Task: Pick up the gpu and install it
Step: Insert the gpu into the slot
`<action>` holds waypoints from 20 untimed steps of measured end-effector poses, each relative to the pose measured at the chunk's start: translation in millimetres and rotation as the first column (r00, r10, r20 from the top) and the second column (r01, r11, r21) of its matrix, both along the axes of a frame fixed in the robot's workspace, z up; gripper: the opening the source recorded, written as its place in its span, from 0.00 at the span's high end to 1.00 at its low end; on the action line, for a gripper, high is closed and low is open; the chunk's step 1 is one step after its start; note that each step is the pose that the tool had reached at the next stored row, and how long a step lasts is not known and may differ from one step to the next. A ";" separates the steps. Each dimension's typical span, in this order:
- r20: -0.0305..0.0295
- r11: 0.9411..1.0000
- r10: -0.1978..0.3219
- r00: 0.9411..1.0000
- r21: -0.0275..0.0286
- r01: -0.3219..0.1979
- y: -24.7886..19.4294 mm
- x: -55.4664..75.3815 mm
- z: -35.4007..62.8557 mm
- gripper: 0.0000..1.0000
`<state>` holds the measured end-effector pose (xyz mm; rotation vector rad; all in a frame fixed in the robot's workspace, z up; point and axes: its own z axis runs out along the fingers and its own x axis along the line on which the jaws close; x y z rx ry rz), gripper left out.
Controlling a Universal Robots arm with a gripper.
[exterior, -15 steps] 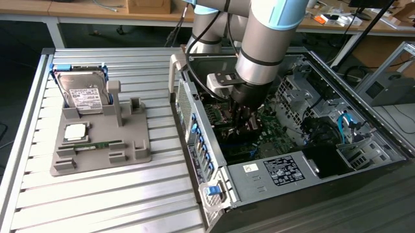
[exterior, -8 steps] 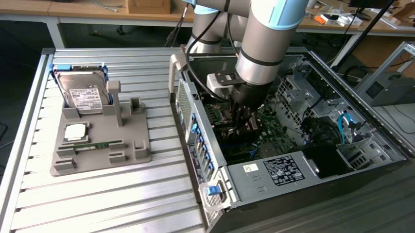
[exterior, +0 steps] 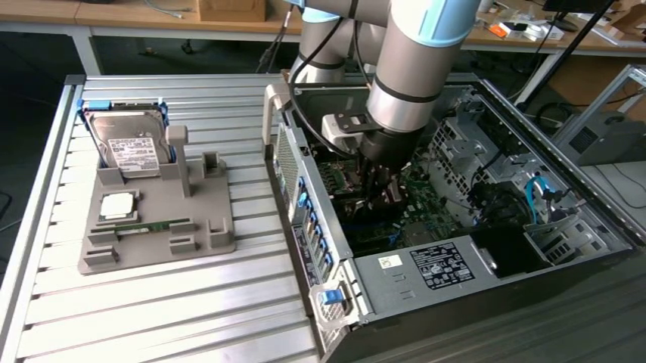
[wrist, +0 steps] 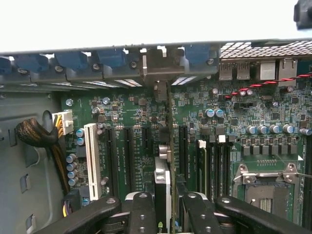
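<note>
I have the fingers [wrist: 141, 212] closed narrow on the gpu [wrist: 163, 187], pinching its two flat faces so the card stands on edge, deep inside the open computer case [exterior: 404, 280]. Held that way, its long edge runs in line with the black expansion slots on the motherboard [wrist: 131, 105], a few slots away from the white slot [wrist: 90, 161], and its metal end bracket [wrist: 157, 66] meets the case's rear wall under the blue retainer clips. I judge the card is at or in its slot; whether it is fully seated I cannot tell. The case also holds a sleeved cable bundle [wrist: 34, 134] against its side wall and a processor socket [wrist: 265, 190] with its frame down and no cooler over it. Outside the case, toward the exterior view's left, a grey parts holder [exterior: 151, 249] sits on the slatted bench [exterior: 181, 318]; it carries a hard drive [exterior: 131, 147] leaning in its cradle, a processor chip [exterior: 118, 204] lying flat, and a green memory stick [exterior: 147, 225] in a groove.
</note>
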<state>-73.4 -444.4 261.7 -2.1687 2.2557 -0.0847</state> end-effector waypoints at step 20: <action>0.000 0.999 0.023 1.000 0.024 -0.023 -0.3 0.0 5.5 0.73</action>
